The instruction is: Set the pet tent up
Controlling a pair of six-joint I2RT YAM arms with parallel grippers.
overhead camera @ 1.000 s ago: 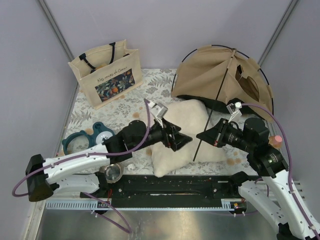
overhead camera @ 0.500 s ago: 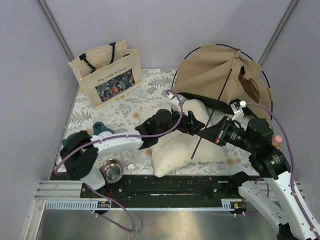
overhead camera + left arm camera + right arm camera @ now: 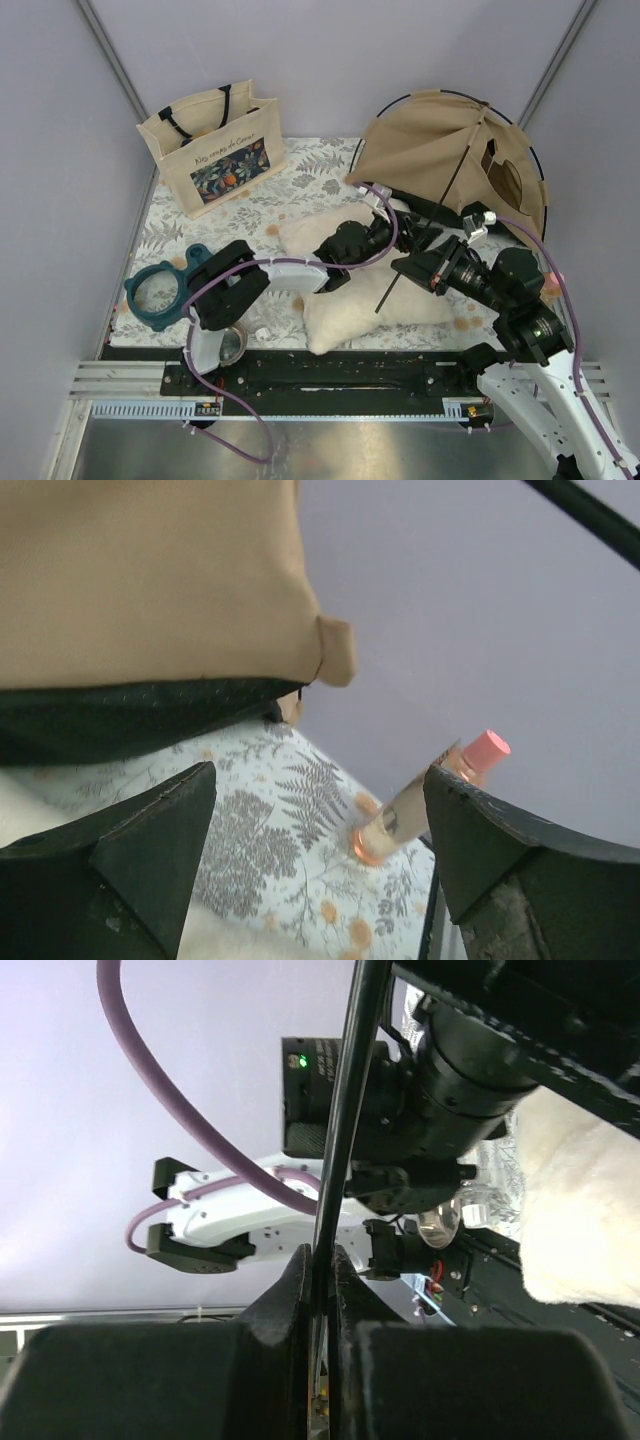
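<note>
Meanwhile the left gripper (image 3: 320, 790), jaws apart, had reached farther right to the pet tent (image 3: 440, 150), at its lower edge on the tabletop's (image 3: 240, 220) far right. The right gripper (image 3: 322, 1260) stayed clamped on the black pole (image 3: 345, 1100).

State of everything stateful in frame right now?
right gripper: shut on pole
left gripper: open, empty, by tent's lower edge
pet tent: partly raised, leaning, not fully set up
pole: clamped, tilted
tote bag: upright, mouth open
tube: capped
pillow: lying flat
</note>
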